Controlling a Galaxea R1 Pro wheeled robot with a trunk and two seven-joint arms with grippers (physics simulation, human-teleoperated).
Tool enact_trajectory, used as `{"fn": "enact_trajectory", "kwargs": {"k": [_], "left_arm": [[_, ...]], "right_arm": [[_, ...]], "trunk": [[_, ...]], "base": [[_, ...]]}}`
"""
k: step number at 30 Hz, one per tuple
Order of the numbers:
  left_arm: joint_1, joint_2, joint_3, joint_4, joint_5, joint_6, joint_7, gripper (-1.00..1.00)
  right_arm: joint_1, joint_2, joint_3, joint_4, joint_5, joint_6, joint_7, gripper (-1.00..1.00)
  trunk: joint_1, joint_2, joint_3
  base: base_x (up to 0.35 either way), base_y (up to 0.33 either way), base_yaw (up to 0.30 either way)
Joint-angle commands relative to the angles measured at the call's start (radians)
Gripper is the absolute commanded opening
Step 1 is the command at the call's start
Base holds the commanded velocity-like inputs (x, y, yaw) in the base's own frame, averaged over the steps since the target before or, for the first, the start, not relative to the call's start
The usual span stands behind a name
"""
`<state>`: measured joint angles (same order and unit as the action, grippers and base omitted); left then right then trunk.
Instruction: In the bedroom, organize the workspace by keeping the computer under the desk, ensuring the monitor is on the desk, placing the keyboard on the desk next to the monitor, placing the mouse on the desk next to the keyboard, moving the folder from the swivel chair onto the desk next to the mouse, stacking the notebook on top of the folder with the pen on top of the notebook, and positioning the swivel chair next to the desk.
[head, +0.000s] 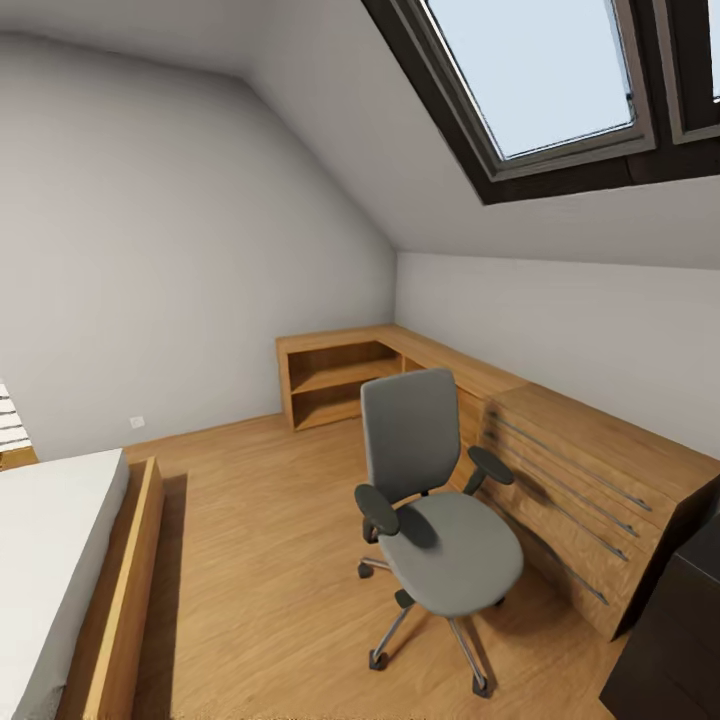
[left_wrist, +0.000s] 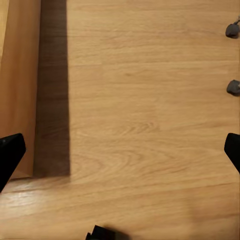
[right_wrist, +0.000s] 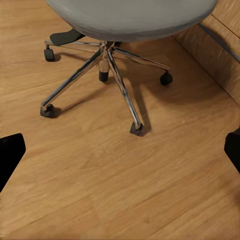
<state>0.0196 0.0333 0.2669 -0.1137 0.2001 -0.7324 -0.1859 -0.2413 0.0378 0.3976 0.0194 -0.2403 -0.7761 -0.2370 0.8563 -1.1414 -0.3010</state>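
The grey fabric swivel chair (head: 437, 490) with its tall padded back, rounded seat and black curved armrests stands on the light wood plank floor (head: 270, 560) of the bedroom, just beside a light wooden drawer chest (head: 590, 490) with long thin metal handles, its seat bare. A black desk corner (head: 680, 640) shows at the lower right edge of the head view, near the chair. That view also takes in the grey walls, the sloped ceiling with a dark-framed skylight (head: 540, 75), an L-shaped wooden shelf unit (head: 340, 375) in the far corner, and a wood-framed bed with a white mattress (head: 50, 560) at the left. The right wrist view brings out the chair's underside: a chrome five-star base (right_wrist: 107, 70) with slim polished spokes ending in small dark casters, and the chest's grained front beside it. The left wrist view shows smooth plank floor, the bed's wooden side panel (left_wrist: 17, 85) casting a dark shadow, and two casters at the far edge. The left gripper (left_wrist: 120, 150) and the right gripper (right_wrist: 120, 152) each show black fingertips set wide apart at the picture's edges, holding nothing; the tips are cut off, so their exact shape is hard to tell.
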Motion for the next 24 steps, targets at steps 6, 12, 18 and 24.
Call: {"fn": "enact_trajectory", "kwargs": {"k": [6, 12, 18, 24], "left_arm": [[0.0, -0.001, 0.003, -0.001, 0.01, 0.001, -0.01, 1.0], [0.0, 0.0, 0.003, -0.001, 0.01, 0.001, -0.01, 1.0], [0.0, 0.0, 0.003, -0.001, 0.01, 0.001, -0.01, 1.0], [0.0, -0.001, 0.003, -0.001, 0.01, 0.001, -0.01, 1.0]], "right_arm": [[-0.001, 0.001, 0.009, 0.002, -0.006, -0.003, -0.004, 1.0], [-0.001, 0.001, 0.009, 0.002, -0.006, -0.003, -0.004, 1.0], [-0.001, 0.001, 0.009, 0.002, -0.007, -0.003, -0.004, 1.0], [-0.001, 0.001, 0.008, 0.002, -0.007, -0.003, -0.004, 1.0]], "trunk": [[0.0, -0.001, -0.01], [0.0, -0.001, -0.019], [0.0, -0.001, -0.028], [0.0, -0.001, -0.037]], "base": [[0.0, 0.0, 0.144], [0.0, 0.0, 0.158], [0.0, 0.0, 0.162], [0.0, 0.0, 0.163]]}}
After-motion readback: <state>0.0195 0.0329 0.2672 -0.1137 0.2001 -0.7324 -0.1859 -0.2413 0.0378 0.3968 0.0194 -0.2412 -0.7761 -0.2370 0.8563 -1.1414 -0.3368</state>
